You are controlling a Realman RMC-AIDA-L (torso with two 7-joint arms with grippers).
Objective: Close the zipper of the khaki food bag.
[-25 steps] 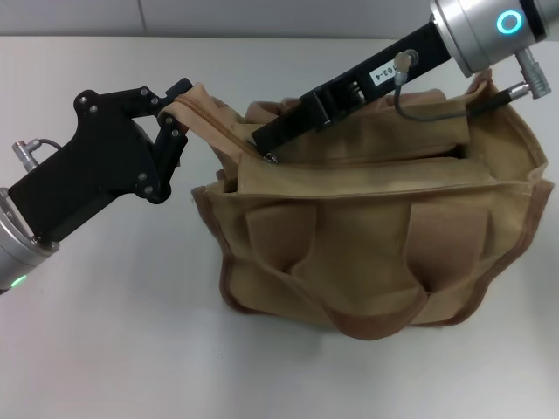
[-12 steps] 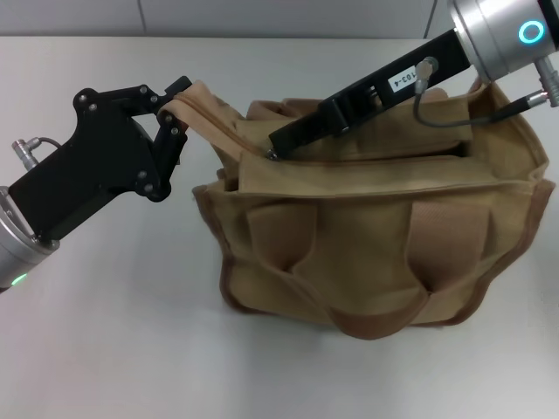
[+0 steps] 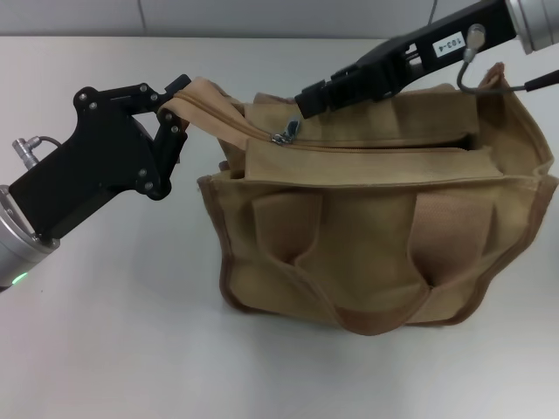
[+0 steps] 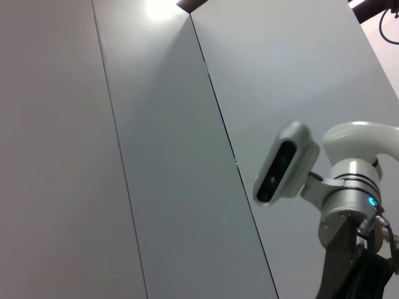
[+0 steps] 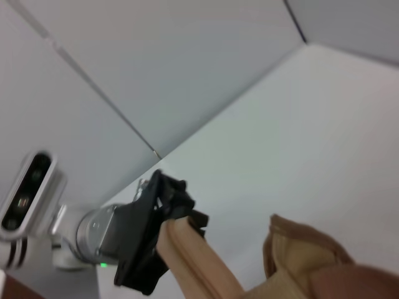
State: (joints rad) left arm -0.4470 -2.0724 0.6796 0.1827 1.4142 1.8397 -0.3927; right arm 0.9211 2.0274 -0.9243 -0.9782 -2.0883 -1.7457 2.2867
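While the khaki food bag (image 3: 376, 218) stands upright on the white table (image 3: 113, 349), its long axis runs across the head view from the robot's left to its right, handles facing the camera. The zipper (image 3: 367, 145) follows that same line along the bag's top, and its end tab (image 3: 203, 105) rises up and out toward the robot's left. The left gripper (image 3: 172, 109) holds that tab, its black fingers pinched on the fabric beside the bag's left end; the right wrist view shows the same grip from the far side (image 5: 171, 212). The silver pull tab (image 3: 284, 133) lies on the zipper near the left end, tilted, with the tape to its left drawn together and a dark slit open toward the right end of the bag.

The right gripper (image 3: 307, 96) hangs above and just behind the pull tab, apart from it, its tip pointing toward the robot's left; whether its jaws are spread or drawn together cannot be told. One second ago that tip was down on the zipper at the pull, and half a second ago it was at nearly the same spot; it has since lifted up and back toward the right. The bag's top has sprung up and flattened as well. The left gripper has not shifted.
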